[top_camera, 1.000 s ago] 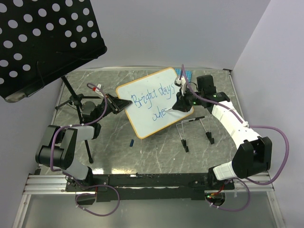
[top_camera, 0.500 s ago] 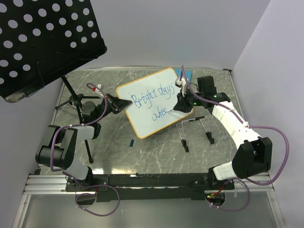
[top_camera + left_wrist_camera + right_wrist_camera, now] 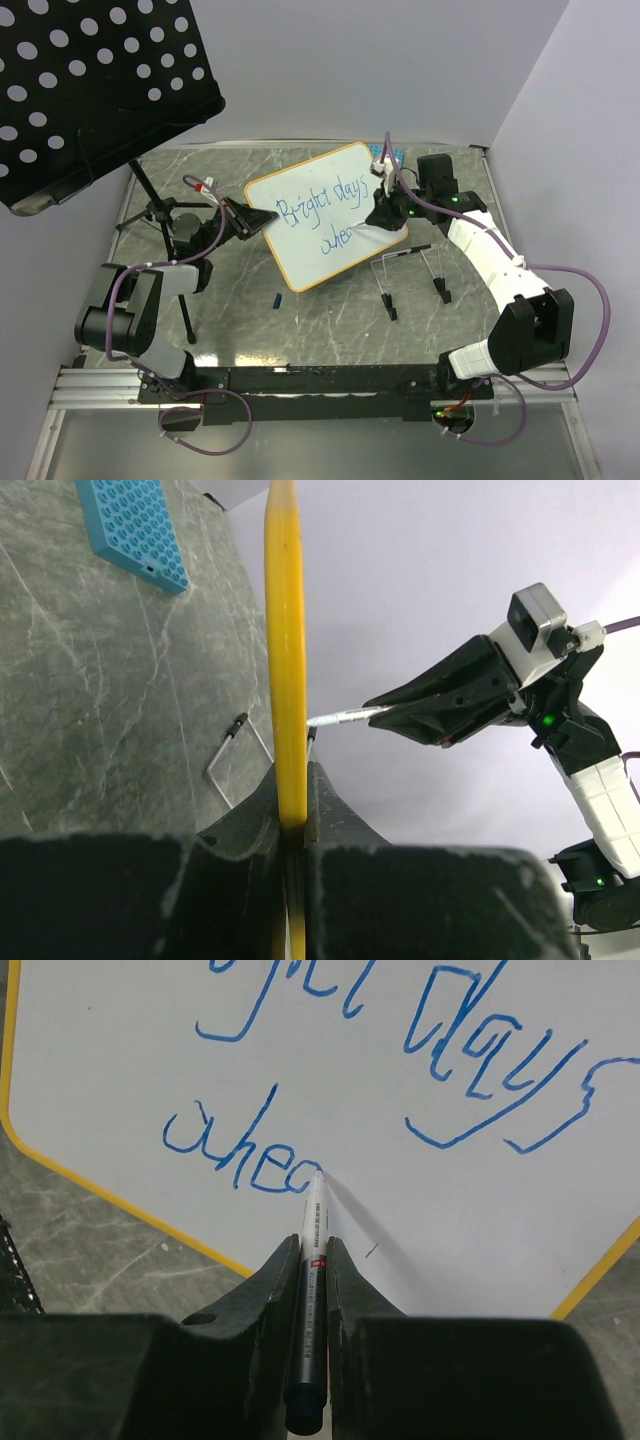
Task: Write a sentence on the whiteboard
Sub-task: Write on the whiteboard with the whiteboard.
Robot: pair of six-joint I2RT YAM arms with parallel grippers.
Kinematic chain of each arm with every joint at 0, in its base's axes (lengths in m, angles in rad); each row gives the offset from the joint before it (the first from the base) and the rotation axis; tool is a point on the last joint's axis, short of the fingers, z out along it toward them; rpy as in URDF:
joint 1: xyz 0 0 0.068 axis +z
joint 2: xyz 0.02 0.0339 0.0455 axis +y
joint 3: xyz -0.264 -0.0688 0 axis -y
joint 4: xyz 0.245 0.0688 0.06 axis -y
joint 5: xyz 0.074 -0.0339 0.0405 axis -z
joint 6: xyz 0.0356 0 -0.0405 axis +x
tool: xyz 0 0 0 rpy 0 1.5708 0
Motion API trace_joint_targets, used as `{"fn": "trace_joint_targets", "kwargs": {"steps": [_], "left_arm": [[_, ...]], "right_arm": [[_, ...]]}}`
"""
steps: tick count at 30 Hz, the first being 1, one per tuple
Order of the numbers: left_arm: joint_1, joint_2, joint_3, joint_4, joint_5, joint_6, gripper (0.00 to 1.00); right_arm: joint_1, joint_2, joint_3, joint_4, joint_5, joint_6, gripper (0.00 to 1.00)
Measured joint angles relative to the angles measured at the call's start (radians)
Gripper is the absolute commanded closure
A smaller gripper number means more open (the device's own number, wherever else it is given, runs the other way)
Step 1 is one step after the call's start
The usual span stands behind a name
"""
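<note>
My right claw [image 3: 313,1245] is clamping the marker [image 3: 315,1210] between its fingers, and the tip is pressing on the whiteboard [image 3: 100,1040] right at the end of the unfinished "ahea". My left claw [image 3: 292,785] is gripping the board's yellow rim edge-on, holding it tilted up off the table [image 3: 330,330], between my two arms. I am writing the sentence [image 3: 238,1155] and working on the last word of its second line; by my reckoning only the downstroke of the "a" and the closing "d" are missing. The next move is calling for a short downstroke to finish the "a", with the tip keeping contact and the board not yielding. I am counting one whiteboard, one marker, two lines of blue writing, one blue studded plate [image 3: 130,525], two black clip feet [image 3: 390,312] and one small blue piece [image 3: 277,298] lying on the table.
</note>
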Motion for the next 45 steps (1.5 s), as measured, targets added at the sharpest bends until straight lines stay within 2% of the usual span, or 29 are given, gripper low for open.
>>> {"fn": "trace_joint_targets", "kwargs": {"steps": [17, 30, 45], "left_arm": [[0.0, 0.0, 0.0, 0.0, 0.005, 0.0, 0.99], [0.002, 0.0, 0.0, -0.009, 0.004, 0.011, 0.99], [0.002, 0.0, 0.0, 0.0, 0.006, 0.01, 0.99]], "right_arm": [[-0.001, 0.017, 0.01, 0.005, 0.006, 0.001, 1.0], [-0.003, -0.017, -0.064, -0.016, 0.0, -0.019, 1.0], [-0.06, -0.053, -0.032, -0.029, -0.022, -0.005, 1.0]]}}
